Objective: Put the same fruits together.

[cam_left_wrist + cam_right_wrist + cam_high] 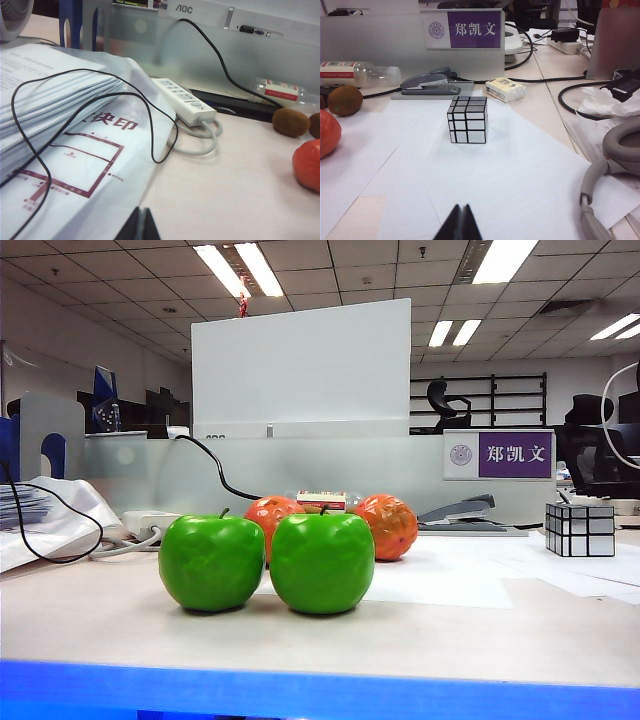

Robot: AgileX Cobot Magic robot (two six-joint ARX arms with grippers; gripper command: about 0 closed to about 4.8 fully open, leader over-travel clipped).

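**Fruit Already Half Sorted on an Office Desk**

Office desk, pale and cluttered. Two glossy, faceted green apples [212,562] [322,562] sit touching in front; two wrinkled orange fruits [270,517] [388,526] lie apart behind, brown fuzzy kiwis [290,122] further back. Left gripper [139,225] and right gripper [460,222] are both closed, empty, near the desk's front edge. Hard, slick, round fruit likely demands wide, centred grips.

Bright, even office light from ceiling panels [238,268]; soft shadows under the green apples [322,562]; both wrist views slightly soft and hazy.
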